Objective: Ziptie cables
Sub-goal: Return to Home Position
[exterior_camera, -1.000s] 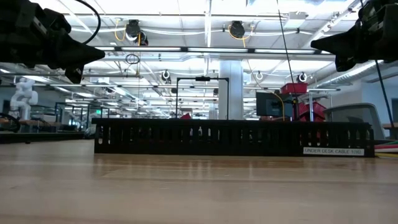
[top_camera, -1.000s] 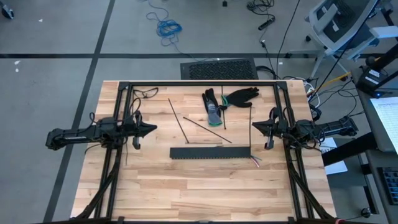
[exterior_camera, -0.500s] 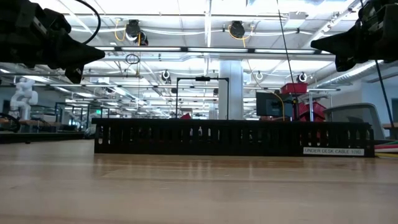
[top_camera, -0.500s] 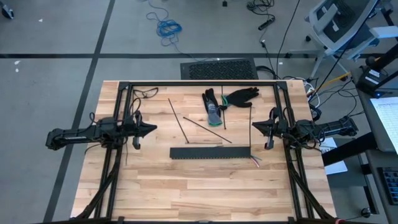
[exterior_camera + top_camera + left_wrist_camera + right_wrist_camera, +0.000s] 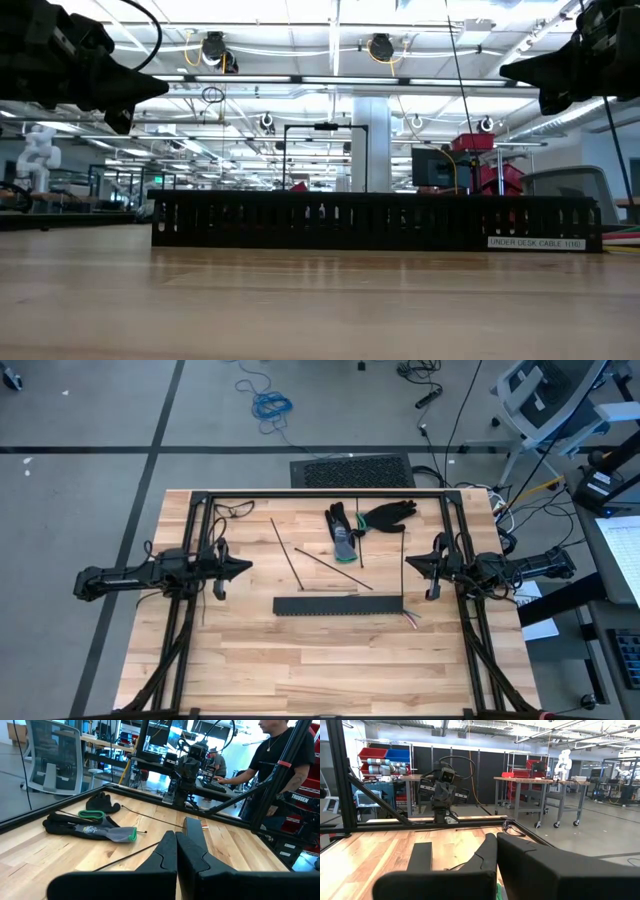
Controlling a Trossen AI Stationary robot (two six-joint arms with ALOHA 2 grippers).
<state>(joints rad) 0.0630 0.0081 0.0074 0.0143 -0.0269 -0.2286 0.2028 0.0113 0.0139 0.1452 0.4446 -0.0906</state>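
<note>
Mid-frame on the bench (image 5: 300, 670), the cables (image 5: 413, 619) peek from the right end of the black rail (image 5: 338, 604); light and floppy, I'd grip them where bundled. The zipties (image 5: 285, 555) lie just above. At the sides hover the left end effector (image 5: 247, 567) and right end effector (image 5: 407, 563), both pressed together.

The left arm (image 5: 125, 578) and right arm (image 5: 525, 566) are matte black — slim jointed tubes trailing thin dark wiring (image 5: 150, 25). The left gripper (image 5: 246, 567) and right gripper (image 5: 410, 563) taper into smooth wedge-shaped fingers (image 5: 167, 855).
</note>
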